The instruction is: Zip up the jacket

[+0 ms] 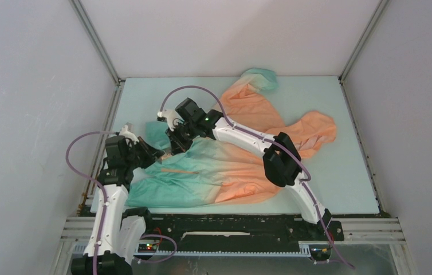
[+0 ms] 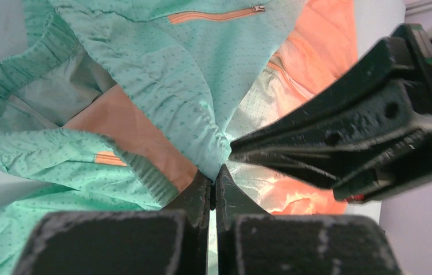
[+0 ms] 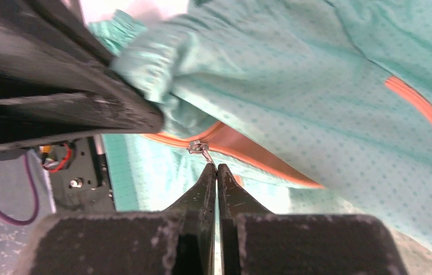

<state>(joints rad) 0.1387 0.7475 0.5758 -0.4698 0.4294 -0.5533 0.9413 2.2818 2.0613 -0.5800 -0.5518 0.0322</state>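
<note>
Open table (image 1: 351,172) right of jacket (image 1: 213,172)

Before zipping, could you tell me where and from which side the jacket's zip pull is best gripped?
Grip the metal pull tab at its free end, from where the right gripper is: thin, flat, it points there off the orange zip tape.

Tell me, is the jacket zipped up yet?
No, open. On the jacket the teal front edges lie apart with lining showing between them, and the right fingers pinch the zip pull.
</note>
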